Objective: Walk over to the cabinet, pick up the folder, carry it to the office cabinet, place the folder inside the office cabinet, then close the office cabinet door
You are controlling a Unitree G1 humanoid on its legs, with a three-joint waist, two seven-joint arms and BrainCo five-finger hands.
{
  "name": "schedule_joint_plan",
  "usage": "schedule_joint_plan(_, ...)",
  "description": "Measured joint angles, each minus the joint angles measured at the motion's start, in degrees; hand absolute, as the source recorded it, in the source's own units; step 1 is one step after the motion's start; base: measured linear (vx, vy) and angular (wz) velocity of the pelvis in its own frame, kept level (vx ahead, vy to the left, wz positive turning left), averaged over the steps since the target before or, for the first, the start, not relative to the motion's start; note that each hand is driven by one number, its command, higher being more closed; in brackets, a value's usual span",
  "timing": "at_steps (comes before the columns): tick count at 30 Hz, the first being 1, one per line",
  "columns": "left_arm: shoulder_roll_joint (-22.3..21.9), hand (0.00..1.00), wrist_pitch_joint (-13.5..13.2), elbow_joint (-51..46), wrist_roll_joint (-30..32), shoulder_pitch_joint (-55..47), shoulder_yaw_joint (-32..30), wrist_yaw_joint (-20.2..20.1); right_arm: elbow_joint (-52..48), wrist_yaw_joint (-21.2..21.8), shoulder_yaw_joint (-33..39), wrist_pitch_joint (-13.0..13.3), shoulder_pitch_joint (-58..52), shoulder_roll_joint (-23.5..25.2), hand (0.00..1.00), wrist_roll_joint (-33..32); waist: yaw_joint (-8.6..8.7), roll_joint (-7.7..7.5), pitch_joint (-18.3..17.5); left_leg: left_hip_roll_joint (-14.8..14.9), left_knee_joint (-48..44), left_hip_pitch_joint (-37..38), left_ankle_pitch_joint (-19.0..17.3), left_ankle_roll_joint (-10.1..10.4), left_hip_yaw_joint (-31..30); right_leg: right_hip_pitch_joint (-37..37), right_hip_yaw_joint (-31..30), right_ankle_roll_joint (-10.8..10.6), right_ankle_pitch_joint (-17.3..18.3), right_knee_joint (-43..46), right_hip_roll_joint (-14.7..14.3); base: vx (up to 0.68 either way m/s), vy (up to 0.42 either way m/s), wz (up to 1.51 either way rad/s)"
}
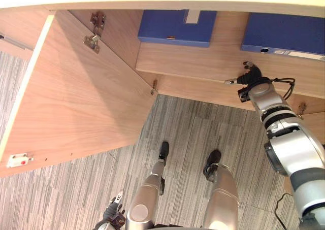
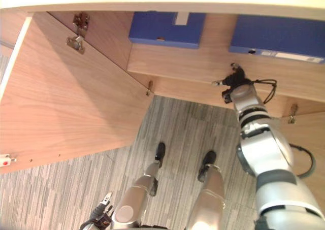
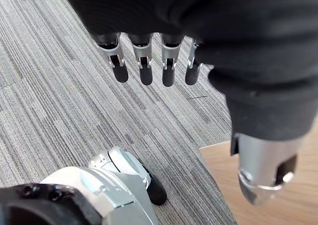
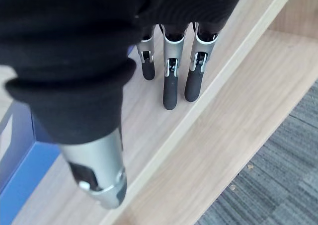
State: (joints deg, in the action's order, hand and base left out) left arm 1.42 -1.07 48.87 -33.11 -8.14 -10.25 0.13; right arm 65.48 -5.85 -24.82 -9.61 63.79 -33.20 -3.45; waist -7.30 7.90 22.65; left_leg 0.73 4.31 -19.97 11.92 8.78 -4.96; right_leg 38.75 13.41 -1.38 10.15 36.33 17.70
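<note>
The right arm [image 1: 287, 143] is stretched well forward, the right hand [image 1: 250, 79] spread flat, fingers [image 4: 170, 83] straight, thumb [image 4: 97, 170] set apart. The left hand [image 1: 116, 213] is hung low at the side, fingertips [image 3: 145, 73] relaxed, nothing held.

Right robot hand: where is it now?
The right robot hand is over the shelf edge, near the right blue folder, at the eye views' right.

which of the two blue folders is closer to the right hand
The blue folder on the robot's right, just past the right hand; the other folder lies further left.
</note>
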Motion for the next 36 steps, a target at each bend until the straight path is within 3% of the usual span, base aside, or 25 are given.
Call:
schedule_joint_plan(3, 0.0, 0.00, 0.0, 0.2, 1.8, 1.1, -1.3, -0.1, -4.3, 0.9, 0.4, 1.3, -3.7, 2.3, 0.00, 4.1, 0.14, -0.02, 0.0, 1.7, -1.5, 0.4, -1.3, -0.4, 1.8, -1.5, -0.7, 0.3, -2.0, -3.2, -2.7, 0.00, -0.020, -0.45)
schedule_joint_plan(5, 0.0, 0.00, -0.1, 0.0, 5.1, 2.7, -4.2, 1.0, -6.7, 2.7, 0.6, 2.3, -7.8, 6.5, 0.00, 5.8, -0.03, -0.22, 0.1, 3.8, -5.9, 1.0, -4.6, -0.3, 3.6, -5.0, -1.1, 0.4, -3.7, -7.4, -5.9, 0.02, 0.002, -0.75)
schedule_joint_plan(8, -0.4, 0.00, -1.4, 0.0, 9.0, 6.2, -11.1, 5.2, -5.4, 4.5, 0.7, 1.8, -18.5, 21.3, 0.00, 7.7, -0.41, -2.42, 0.2, 8.7, -21.0, 1.2, -15.5, 0.2, 4.2, -11.3, -4.5, 1.9, -5.5, -12.3, -13.3, 0.03, -0.004, -1.13)
schedule_joint_plan(10, -1.0, 0.00, -1.6, 0.0, 10.7, 7.5, -12.6, 7.1, -4.0, 3.9, 1.1, 1.5, -22.3, 26.2, 0.00, 10.8, -0.81, -3.57, 0.0, 9.9, -24.7, 1.3, -18.6, 0.1, 1.4, -12.2, -6.3, 2.4, -6.1, -13.4, -15.9, 0.02, -0.017, -1.03)
schedule_joint_plan(11, -1.7, 0.00, -1.7, 0.2, 11.7, 8.7, -13.1, 8.6, -2.9, 2.6, 2.7, 1.2, -26.1, 30.6, 0.00, 13.3, -1.08, -4.92, 0.1, 10.6, -26.2, 2.7, -21.0, -0.1, -1.4, -13.4, -8.2, 2.6, -6.7, -14.3, -18.1, 0.05, -0.017, -1.13)
schedule_joint_plan(14, -3.6, 0.00, -1.4, 0.5, 15.2, 11.6, -14.6, 11.3, -2.7, -2.6, 17.1, 1.8, -38.7, 37.0, 0.00, 11.0, 0.15, -7.78, -1.5, 12.0, -25.3, 8.5, -24.0, -0.2, -0.6, -17.5, -12.2, 2.6, -9.0, -17.5, -21.4, 0.09, 0.052, -0.92)
schedule_joint_plan(17, -4.2, 0.00, -1.0, 2.5, 17.9, 12.1, -15.7, 13.3, -2.7, -4.9, 29.1, 3.6, -47.0, 37.3, 0.00, 2.3, 1.74, -9.42, -4.6, 12.4, -23.7, 12.9, -25.9, 0.0, 3.0, -21.1, -17.2, 1.3, -12.7, -23.0, -23.0, 0.06, 0.144, -0.96)
schedule_joint_plan(21, -5.0, 0.00, -0.6, 5.0, 23.7, 12.1, -15.5, 15.8, -2.9, -6.8, 44.1, 5.9, -56.7, 35.8, 0.00, -5.8, 4.06, -10.63, -10.1, 11.3, -22.0, 19.9, -27.6, -0.9, 12.9, -25.4, -24.8, -0.4, -15.8, -28.1, -22.9, -0.01, 0.200, -1.07)
schedule_joint_plan(24, -5.5, 0.00, -0.5, 6.5, 28.6, 11.4, -14.0, 16.4, -3.7, -7.3, 52.0, 7.3, -60.6, 35.8, 0.00, -11.9, 4.87, -9.87, -13.7, 10.2, -18.6, 25.6, -27.4, -1.3, 20.2, -26.3, -22.5, 0.4, -16.4, -30.1, -20.6, -0.06, 0.135, -1.09)
schedule_joint_plan(29, -5.4, 0.00, -0.6, 8.0, 31.4, 10.3, -12.3, 16.1, -7.6, -7.4, 55.8, 9.1, -63.8, 36.3, 0.00, -17.9, 6.57, -8.17, -15.4, 9.6, -16.5, 30.7, -27.6, -1.4, 26.7, -27.4, -24.6, 0.3, -18.2, -31.6, -21.6, -0.02, 0.076, -0.68)
schedule_joint_plan(31, -5.5, 0.00, -0.5, 8.6, 32.4, 8.5, -12.3, 15.7, -10.0, -7.9, 56.1, 9.5, -63.6, 36.7, 0.00, -17.9, 6.19, -6.71, -14.7, 10.2, -15.8, 33.7, -27.5, -1.4, 32.4, -26.0, -6.3, 5.1, -13.7, -25.8, -16.8, -0.02, 0.087, -1.05)
schedule_joint_plan(33, -5.3, 0.00, -0.6, 7.9, 32.6, 7.3, -11.9, 15.6, -10.9, -8.2, 55.3, 9.6, -63.6, 36.8, 0.00, -17.9, 6.33, -7.04, -14.9, 10.1, -16.5, 35.2, -27.6, -1.4, 34.2, -25.8, 2.8, 6.7, -12.5, -22.5, -13.2, 0.08, 0.065, -0.79)
schedule_joint_plan(34, -5.2, 0.00, -0.6, 7.8, 32.6, 6.5, -11.0, 15.6, -12.6, -8.6, 54.4, 9.7, -64.5, 36.7, 0.00, -17.9, 6.48, -7.01, -15.0, 10.3, -18.5, 36.0, -27.5, -1.7, 34.4, -26.5, 9.6, 9.0, -11.0, -19.6, -10.5, 0.15, 0.014, -0.62)
schedule_joint_plan(36, -5.1, 0.00, -0.7, 7.7, 33.6, 5.9, -10.0, 15.5, -15.5, -9.4, 54.0, 9.8, -66.0, 36.5, 0.00, -17.6, 6.84, -7.34, -15.4, 10.4, -21.2, 36.1, -26.9, -3.8, 34.2, -27.2, 10.2, 7.7, -10.0, -18.4, -9.7, 0.13, -0.066, -0.37)
